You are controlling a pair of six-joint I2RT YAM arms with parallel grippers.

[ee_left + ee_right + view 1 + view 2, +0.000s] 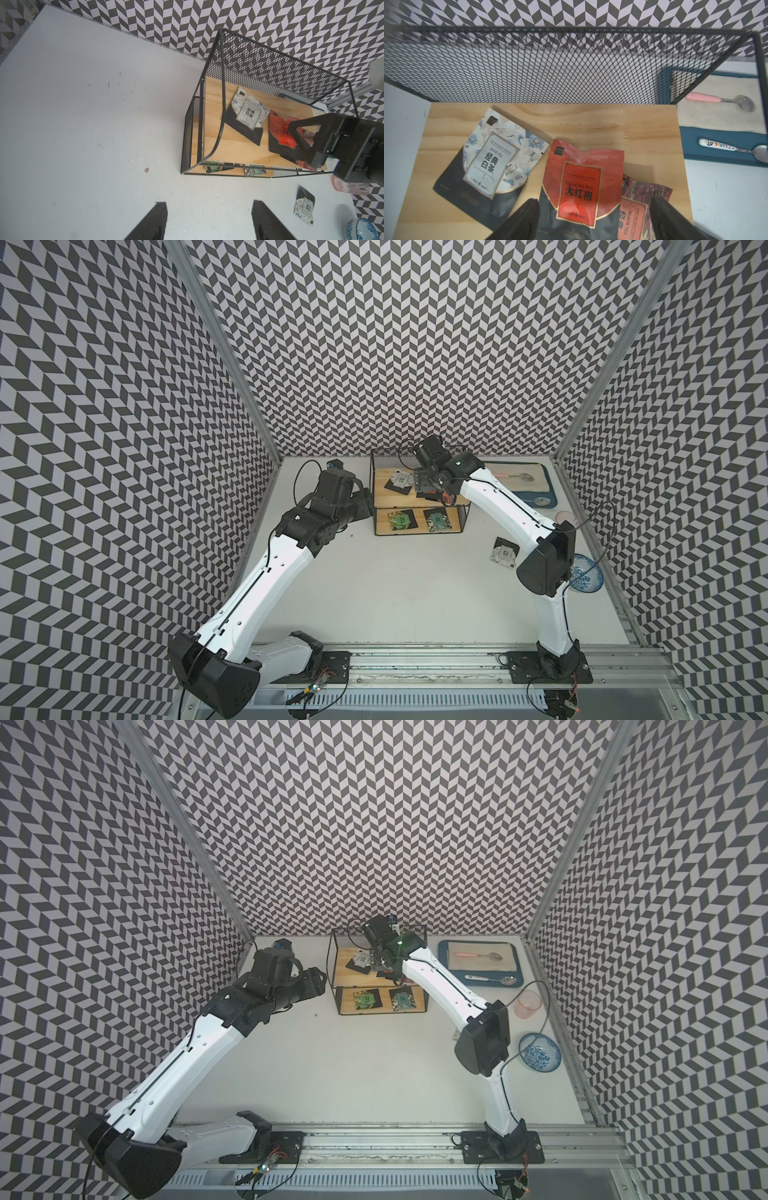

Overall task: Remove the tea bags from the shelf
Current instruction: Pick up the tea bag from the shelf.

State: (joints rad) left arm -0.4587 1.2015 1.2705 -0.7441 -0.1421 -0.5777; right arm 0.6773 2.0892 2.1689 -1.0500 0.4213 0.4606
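The black wire shelf (384, 494) (345, 969) stands at the table's back. On its upper board (591, 120) lie a white tea bag (494, 158) (248, 113), an orange-red one (579, 182) and a dark red one (637, 205). Two green tea bags (399, 520) (437, 519) lie on the lower board. Another white tea bag (505, 552) (304, 204) rests on the table right of the shelf. My right gripper (593, 200) (428, 485) is open just above the upper board, its fingers on either side of the orange-red bag. My left gripper (209, 203) (365, 506) hangs open and empty left of the shelf.
A blue tray (515, 952) with a beige cloth and two spoons sits right of the shelf. A pink cup (528, 1004) and a blue patterned bowl (540, 1052) stand along the right edge. Patterned walls close in the table on three sides.
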